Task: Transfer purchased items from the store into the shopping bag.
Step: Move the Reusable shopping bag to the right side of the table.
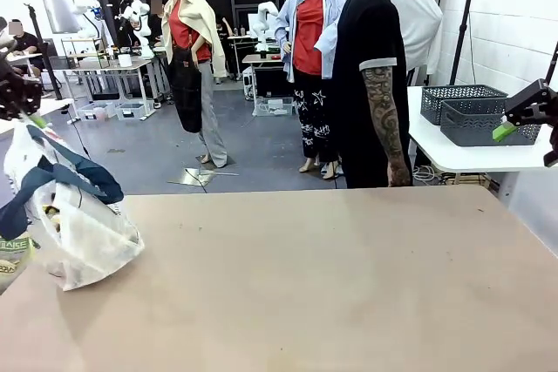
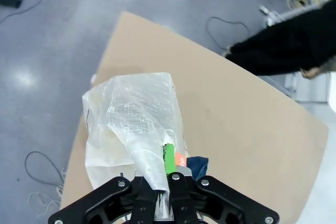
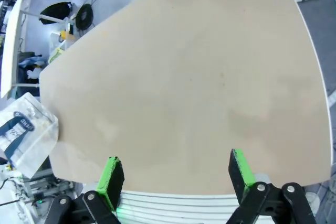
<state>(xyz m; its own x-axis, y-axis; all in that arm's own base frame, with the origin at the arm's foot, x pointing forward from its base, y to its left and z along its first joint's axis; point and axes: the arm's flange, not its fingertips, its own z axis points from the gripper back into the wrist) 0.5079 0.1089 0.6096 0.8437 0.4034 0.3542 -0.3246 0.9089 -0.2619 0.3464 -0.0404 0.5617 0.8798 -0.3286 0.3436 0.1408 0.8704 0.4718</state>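
Nearest the front camera lies the bare tan table (image 1: pixel 331 285), and at its left edge sits the shopping bag (image 1: pixel 83 228), a translucent whitish sack with navy blue strap handles (image 1: pixel 61 176) draped over its top. Its mouth is pulled up toward the left gripper (image 1: pixel 22 98), which shows at the picture's left edge, raised above the bag. From the left wrist camera, that gripper (image 2: pixel 167 174) has its jaws pressed together on a gathered fold of the bag's plastic (image 2: pixel 139 124), one green pad (image 2: pixel 168 158) showing against the film. Just beside the pad, something orange and a patch of navy show at the bag's mouth; what they are cannot be told. Something yellowish shows faintly through the bag's side in the front view.

At the right edge, the right gripper (image 1: pixel 527 115) hangs well above the table, away from the bag. Its own camera shows the right gripper (image 3: pixel 178 174) with jaws spread wide and nothing between the green pads (image 3: pixel 111 174), looking down on the bare tabletop, with the bag (image 3: pixel 23 129) at the far left corner.

A person in a black shirt (image 1: pixel 375 84) stands at the far side. Two dark grey lattice baskets (image 1: pixel 475 111) sit on a white side table (image 1: pixel 453 150) behind.
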